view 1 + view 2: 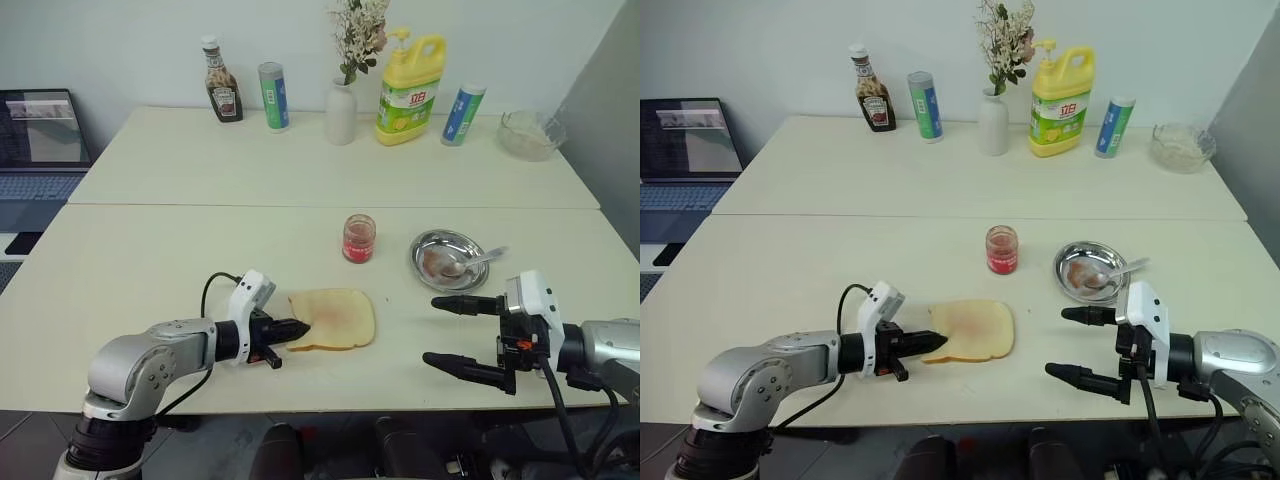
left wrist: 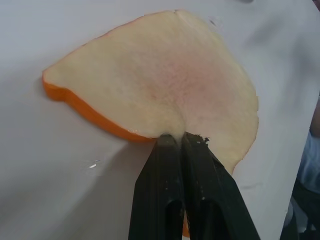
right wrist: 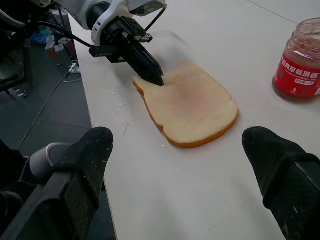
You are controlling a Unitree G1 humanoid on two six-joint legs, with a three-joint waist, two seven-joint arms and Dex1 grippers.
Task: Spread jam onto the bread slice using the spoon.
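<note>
Partly hidden under the clenched left tool (image 1: 298,327), the bread slice (image 1: 335,318); right tool (image 1: 438,332) released.

The room is bright and evenly lit, the pale table (image 1: 180,260) showing soft, short shadows under the bread slice (image 1: 335,318) and beside the jam (image 1: 358,238). A small glint sits on the round steel dish (image 1: 447,259) (nothing harsh). Up close, the left wrist view goes soft and greyish, with the black fingers (image 2: 165,200) slightly blurred.
</note>
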